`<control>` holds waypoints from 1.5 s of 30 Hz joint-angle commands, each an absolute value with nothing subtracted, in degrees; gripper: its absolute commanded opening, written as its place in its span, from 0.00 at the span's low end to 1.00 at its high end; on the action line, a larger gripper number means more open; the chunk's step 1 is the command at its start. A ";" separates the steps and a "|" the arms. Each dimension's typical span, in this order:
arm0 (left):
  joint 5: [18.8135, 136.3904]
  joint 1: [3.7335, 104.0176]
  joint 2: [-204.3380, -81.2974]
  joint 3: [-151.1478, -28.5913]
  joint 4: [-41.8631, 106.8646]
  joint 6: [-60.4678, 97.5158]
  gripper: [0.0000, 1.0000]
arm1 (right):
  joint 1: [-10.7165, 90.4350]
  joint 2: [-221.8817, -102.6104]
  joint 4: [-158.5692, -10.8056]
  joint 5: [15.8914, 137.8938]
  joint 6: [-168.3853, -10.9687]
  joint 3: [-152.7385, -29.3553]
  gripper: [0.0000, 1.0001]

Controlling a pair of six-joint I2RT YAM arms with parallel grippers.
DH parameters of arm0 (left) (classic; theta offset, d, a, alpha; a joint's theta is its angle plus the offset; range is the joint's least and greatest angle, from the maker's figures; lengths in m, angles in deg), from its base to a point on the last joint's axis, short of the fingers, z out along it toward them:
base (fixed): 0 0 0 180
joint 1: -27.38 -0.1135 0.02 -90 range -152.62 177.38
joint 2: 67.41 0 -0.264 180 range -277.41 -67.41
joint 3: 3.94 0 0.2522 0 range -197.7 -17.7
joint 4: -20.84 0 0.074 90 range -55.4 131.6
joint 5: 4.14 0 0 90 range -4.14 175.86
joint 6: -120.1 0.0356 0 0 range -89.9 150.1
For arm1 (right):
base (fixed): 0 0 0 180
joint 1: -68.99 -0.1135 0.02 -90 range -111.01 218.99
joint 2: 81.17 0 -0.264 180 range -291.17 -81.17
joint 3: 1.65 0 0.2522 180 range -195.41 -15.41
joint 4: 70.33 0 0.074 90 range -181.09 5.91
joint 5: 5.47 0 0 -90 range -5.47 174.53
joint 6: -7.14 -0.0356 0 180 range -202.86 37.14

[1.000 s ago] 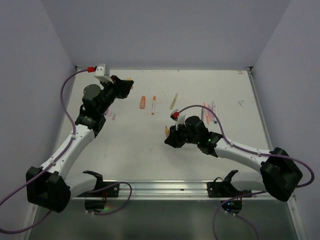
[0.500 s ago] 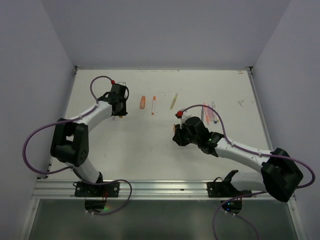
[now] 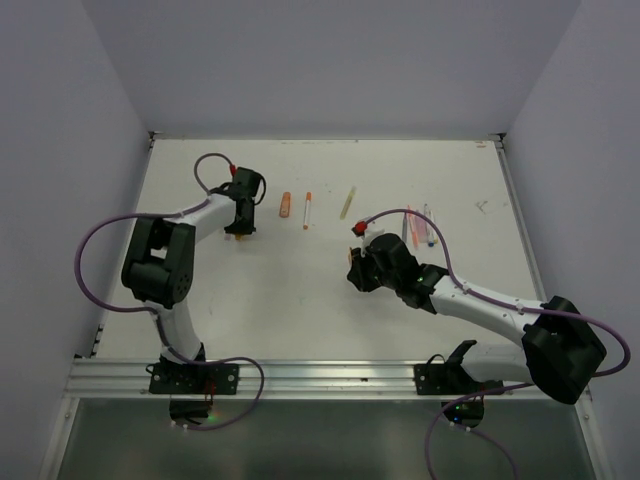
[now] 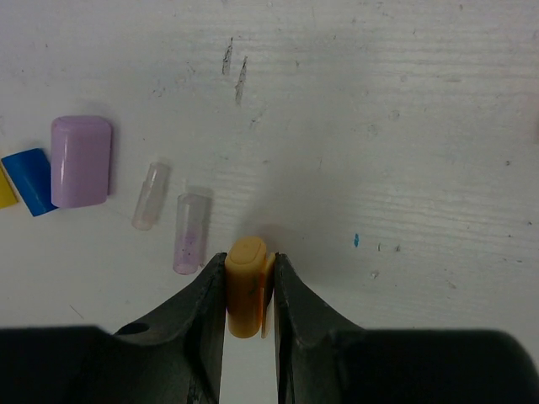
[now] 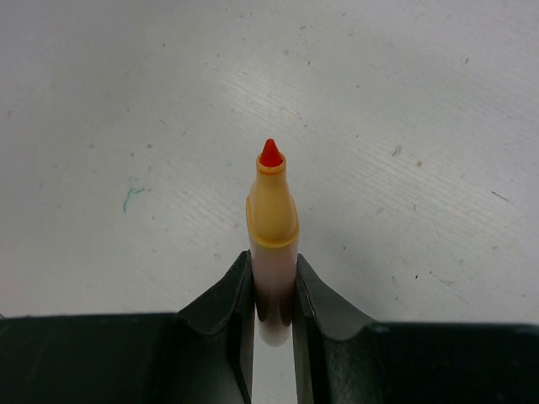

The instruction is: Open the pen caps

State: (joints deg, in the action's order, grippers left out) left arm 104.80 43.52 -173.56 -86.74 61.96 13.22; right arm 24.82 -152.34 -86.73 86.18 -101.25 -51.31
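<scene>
Just left of the short orange pen (image 3: 285, 205), which lies on the white table (image 3: 300, 310), the left gripper (image 4: 249, 268) is seen close above the surface. Its two fingers are clamped on one orange-yellow cap (image 4: 245, 290), whose rounded end protrudes past the fingertips. Five more caps are counted loose on the table in the left wrist view, all left of the held one. From left to right they are one yellow cap (image 4: 4, 188), cut by the picture edge, one blue cap (image 4: 27, 179) just beside it, and one lilac cap (image 4: 81, 160) against the blue one. One clear cap (image 4: 151, 195) and one lilac-tinted clear cap (image 4: 191, 233) then lie slightly apart from each other. Where these five lie relative to the short orange pen cannot be told, since they are not made out in the top view. Just right of the short orange pen, one slim white-and-orange pen (image 3: 307, 210) is laid roughly parallel to it, and one slim yellowish pen (image 3: 348, 202) is found farther right. Right of the short orange pen and nearer the arm bases, the right gripper (image 5: 271, 261) is closed on one held pen (image 5: 271, 210) with an orange collar and a bare red tip. Farthest right of the short orange pen, a cluster of slim pens (image 3: 418, 226) in pink, lilac and blue is seen. At least three are made out, but the exact number cannot be told.
</scene>
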 commanded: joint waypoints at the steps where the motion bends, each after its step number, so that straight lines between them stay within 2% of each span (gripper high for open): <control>1: 106.43 43.28 -174.37 -88.63 61.32 14.11 0.25 | 25.30 -151.57 -86.38 88.22 -101.32 -53.12 0.00; 8: 105.73 43.28 -174.73 -88.28 60.88 14.20 0.38 | 25.48 -151.74 -86.81 88.49 -101.49 -53.47 0.00; 9: 105.55 43.28 -174.38 -88.19 60.71 14.28 0.44 | 25.48 -151.65 -86.90 88.58 -101.41 -53.47 0.00; 14: 104.94 43.28 -172.71 -88.10 60.79 14.02 0.47 | 25.57 -151.83 -88.22 90.16 -101.76 -54.78 0.00; 19: 102.04 43.29 -165.79 -89.15 62.72 12.36 0.50 | 26.36 -153.85 -94.53 97.62 -102.29 -59.26 0.00; 21: 100.72 43.37 -162.61 -89.59 63.17 12.17 0.56 | 26.88 -154.81 -96.13 99.73 -102.20 -60.84 0.00; 26: 98.43 43.37 -149.43 -90.91 64.40 12.26 0.62 | 30.22 -159.12 -100.96 103.34 -102.73 -65.50 0.00; 32: 104.30 43.37 -133.35 -87.50 62.38 12.70 0.98 | 36.37 -166.92 -103.68 104.23 -102.37 -71.04 0.00; 33: 105.45 43.29 -129.76 -86.79 61.77 12.61 1.00 | 37.16 -167.90 -104.04 104.22 -102.29 -72.00 0.02; 37: 108.88 43.28 -121.13 -82.49 59.48 12.88 1.00 | 41.11 -174.23 -105.62 103.96 -102.29 -77.44 0.04; 45: 117.14 43.28 -105.49 -65.79 50.61 17.18 1.00 | 46.92 -185.13 -107.21 104.13 -100.88 -85.19 0.07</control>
State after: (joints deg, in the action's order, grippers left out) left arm 111.82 43.52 -108.12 -70.12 56.23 14.49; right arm 44.98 -183.10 -105.72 103.04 -101.67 -81.39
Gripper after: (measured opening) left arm 0.997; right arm 0.210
